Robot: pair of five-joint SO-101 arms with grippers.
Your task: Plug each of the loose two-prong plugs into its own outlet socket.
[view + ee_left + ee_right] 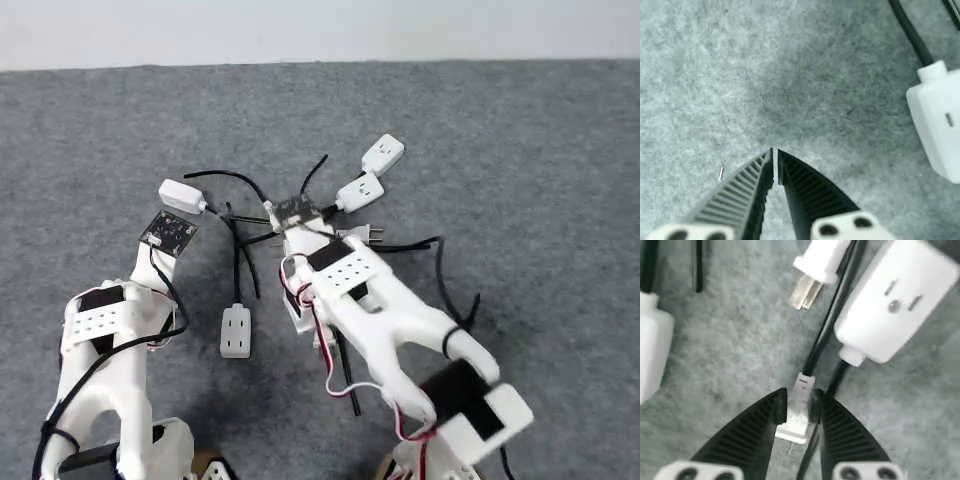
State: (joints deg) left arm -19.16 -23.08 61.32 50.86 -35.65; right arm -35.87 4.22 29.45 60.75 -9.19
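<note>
My right gripper [800, 394] is closing on a small white two-prong plug [797, 421] with a black cord, just above the grey carpet. Close by lie a second loose plug [816, 262] with bare prongs and a white outlet socket [890, 300]. In the high view this gripper [290, 213] sits at the tangle of black cords, beside two sockets [360, 190] [383, 153] and the loose plug [366, 235]. My left gripper [774, 154] is shut on nothing, low over bare carpet, with a white socket [940, 135] beside it. That socket [181, 195] lies just to the gripper's right.
That white socket [235, 332] on a black cord lies between the two arms. Black cords [240, 250] cross the middle of the carpet. Open grey carpet [520, 150] stretches to the right and far side.
</note>
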